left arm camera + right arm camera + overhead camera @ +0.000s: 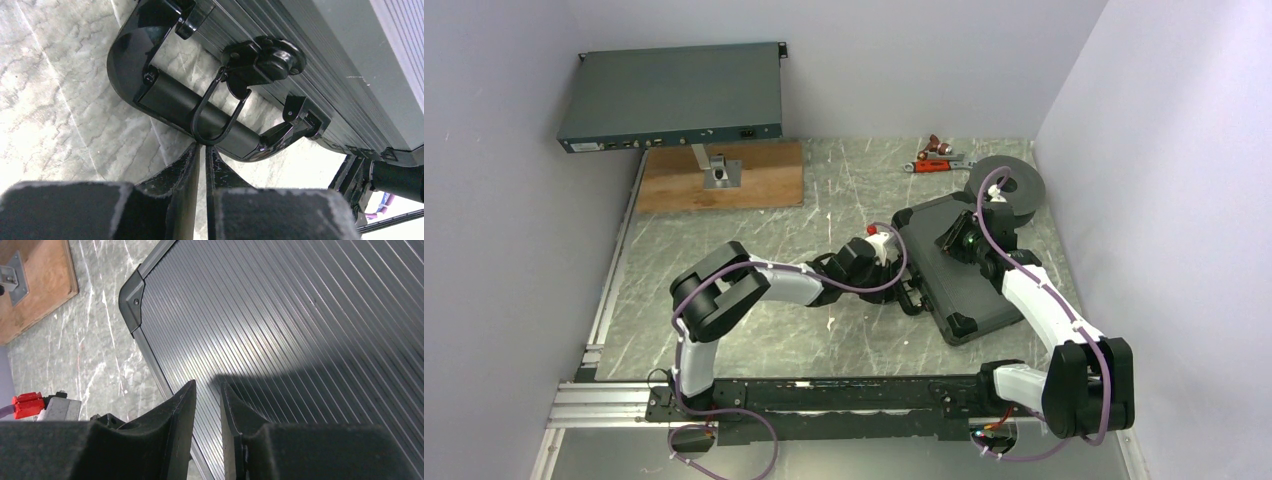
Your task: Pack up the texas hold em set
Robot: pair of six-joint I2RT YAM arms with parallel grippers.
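The black ribbed case [959, 275] lies flat and closed on the marble table, right of centre. My left gripper [911, 297] is at its left side, by the handle. In the left wrist view the left gripper [202, 147] is shut with only a thin slit, its tips touching the bottom of a wire latch loop [196, 112] that hangs over the black handle [170, 97]. My right gripper [954, 238] hovers over the lid [300, 330]. In the right wrist view the right gripper [207, 385] is nearly shut and empty. Chips, cards, dice and marker are out of view.
A grey-blue rack unit [674, 95] stands on a mount over a wooden board [724, 180] at the back left. A black spool [1014, 185] lies just behind the case. A red-handled tool [939, 160] lies at the back. Walls close in on the left, right and back.
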